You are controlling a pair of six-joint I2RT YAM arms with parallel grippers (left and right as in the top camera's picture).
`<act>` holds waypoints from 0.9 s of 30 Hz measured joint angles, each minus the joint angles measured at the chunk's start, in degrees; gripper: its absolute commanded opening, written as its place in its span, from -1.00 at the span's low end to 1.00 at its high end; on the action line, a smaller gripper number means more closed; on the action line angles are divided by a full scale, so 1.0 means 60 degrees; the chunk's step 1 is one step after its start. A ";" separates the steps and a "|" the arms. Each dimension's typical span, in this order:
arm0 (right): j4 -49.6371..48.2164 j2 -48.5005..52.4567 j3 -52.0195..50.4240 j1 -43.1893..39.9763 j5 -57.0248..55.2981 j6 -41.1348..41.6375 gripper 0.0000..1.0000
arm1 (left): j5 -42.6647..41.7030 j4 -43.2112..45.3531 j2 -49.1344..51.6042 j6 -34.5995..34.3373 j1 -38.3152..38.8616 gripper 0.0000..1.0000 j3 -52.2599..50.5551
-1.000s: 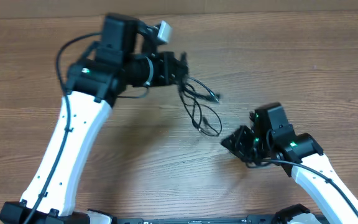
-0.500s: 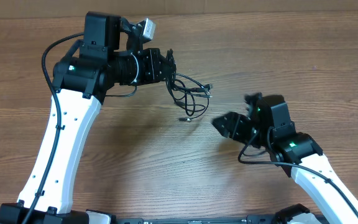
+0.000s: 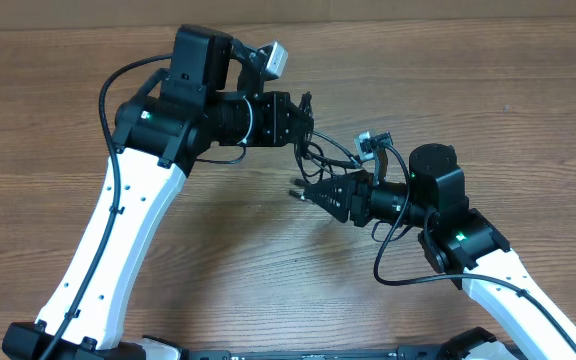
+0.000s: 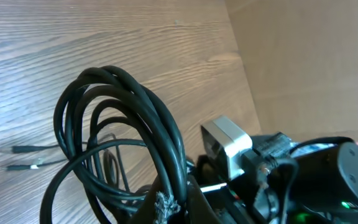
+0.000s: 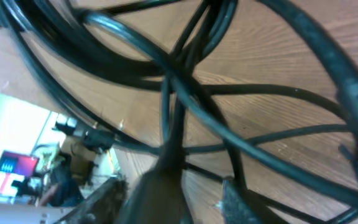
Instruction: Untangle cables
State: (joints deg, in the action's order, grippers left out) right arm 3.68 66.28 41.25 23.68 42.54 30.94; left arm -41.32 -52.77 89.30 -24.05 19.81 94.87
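The left gripper (image 3: 305, 127) is raised above the counter (image 3: 488, 90), clamped shut on the cables (image 3: 330, 156). They hang from it as a bunch of overlapping loops. In the left wrist view the bundle (image 4: 126, 124) fans out from the pinch, and two free plug ends (image 4: 17, 158) hang well above the wood.

This hand's job is to be the anchor. It should hold firm and high enough that the loops hang open under their own weight. Any twist of the wrist would likely wind them tighter.

To the right, the right gripper (image 3: 316, 190) is pushed nose-first into the lower loops. Its own camera shows several crossing strands, with one thick cord (image 5: 166, 149) running down between the fingers (image 5: 114, 194). They have not yet closed on it.

The step in hand looks like picking out one strand to draw free, and the skill lies in the choosing:

- Take a single cord, best one that leads to a loose plug end.
- Avoid the crossing point, where two or three strands would be pinched together.
- Once held, pull slowly down and away from the left hand, along the cord's own run.
- If the whole bunch starts to follow, that is probably the wrong strand or a snag. Easing off beats hauling, which would cinch the knot.
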 measured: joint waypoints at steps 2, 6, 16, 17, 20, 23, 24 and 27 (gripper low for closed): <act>-0.0004 0.0004 0.0000 0.0000 -0.0248 -0.0015 -0.23 | -0.0157 0.0095 0.0000 0.0000 -0.0004 -0.92 0.0000; -0.0004 0.0164 0.0000 0.0000 -0.0714 -0.0022 -0.24 | -0.0368 0.0153 0.0000 0.0000 -0.0004 -0.92 0.0004; 0.0237 0.0455 0.0000 0.0000 -0.0987 -0.0055 -0.21 | -0.0415 0.0131 0.0000 0.0000 -0.0004 -0.92 0.0004; 0.0244 0.0455 0.0000 0.0000 -0.0987 -0.0062 -0.13 | -0.0382 0.0102 0.0000 0.0000 -0.0004 -0.92 0.0000; 0.0229 0.0455 0.0000 0.0000 -0.0991 -0.0120 -0.04 | -0.0240 0.0029 0.0000 0.0004 -0.0004 -0.92 0.0004; 0.0131 0.0455 0.0000 0.0000 -0.0994 -0.0219 -0.03 | -0.0182 0.0007 0.0000 0.0004 -0.0004 -0.92 0.0004; 0.0051 0.0455 0.0000 0.0000 -0.0994 -0.0259 -0.03 | -0.0182 0.0007 0.0000 0.0004 -0.0004 -0.92 0.0004; -0.0313 0.0455 0.0000 0.0000 -0.1071 -0.0364 -0.04 | -0.0182 0.0004 0.0000 0.0000 -0.0004 -0.92 0.0004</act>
State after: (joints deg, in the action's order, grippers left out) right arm 1.80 69.01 41.25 23.68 36.12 28.75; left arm -42.41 -52.75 89.30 -24.05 19.79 94.89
